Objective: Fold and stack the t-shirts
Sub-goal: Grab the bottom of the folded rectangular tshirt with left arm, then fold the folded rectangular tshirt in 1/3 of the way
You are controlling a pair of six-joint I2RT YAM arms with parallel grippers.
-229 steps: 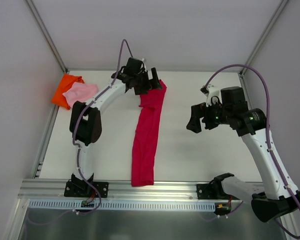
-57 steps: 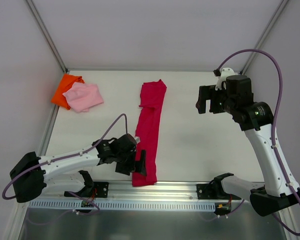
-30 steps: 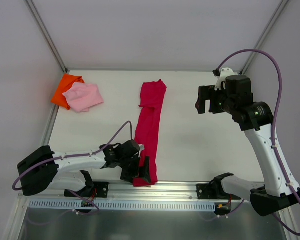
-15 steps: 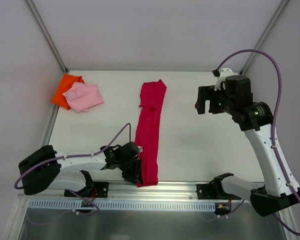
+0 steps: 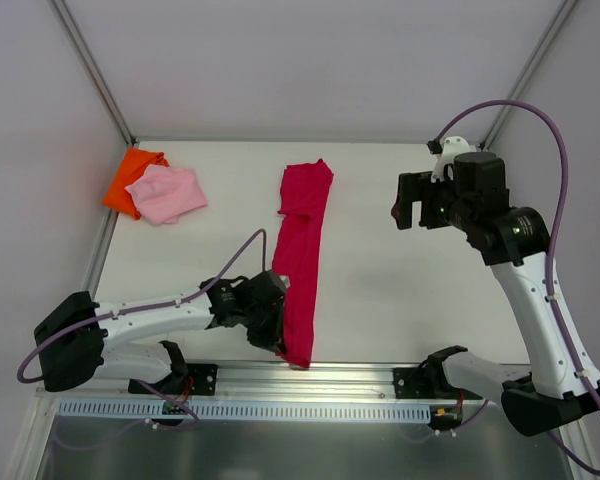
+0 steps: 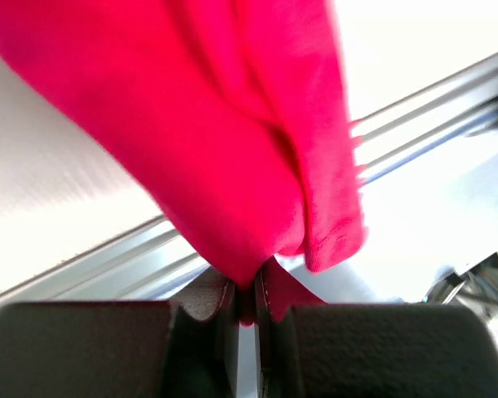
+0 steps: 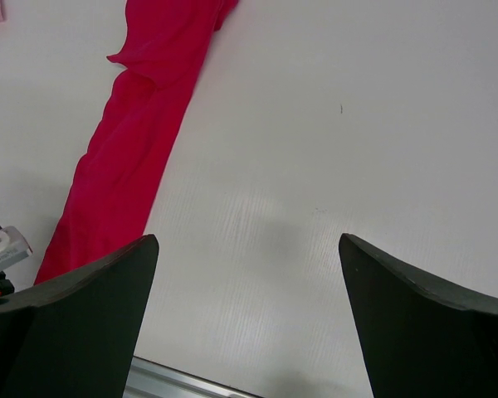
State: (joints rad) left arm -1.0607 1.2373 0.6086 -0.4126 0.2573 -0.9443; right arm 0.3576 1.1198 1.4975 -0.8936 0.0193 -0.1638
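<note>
The long crimson-red cloth t-shirt (image 5: 302,235) lies in a thin strip down the middle of the white tabletop (image 5: 400,300). Its far end lies flat near the back of the tabletop. Its near end is close to the silver metal rail (image 5: 350,375) at the front edge.

The left gripper (image 5: 277,328) is squeezed tight on that near end. In the left wrist view, the red cloth (image 6: 232,124) is pinched between the two black fingers (image 6: 201,332). The cloth bunches up where they hold it. A small flap sticks out to one side, over the rail (image 6: 415,99).

The right gripper (image 5: 408,203) hangs in the air over the right side of the tabletop. Its two fingers (image 7: 83,282) stand wide apart and nothing is between them. It is well away from the red t-shirt (image 7: 141,157).

In the far left corner sit two small folded bundles. The light pink cloth t-shirt (image 5: 166,193) rests partly on top of the bright orange cloth t-shirt (image 5: 130,176). The orange one peeks out at the left and the back. Both are well away from the red t-shirt and from both grippers.
</note>
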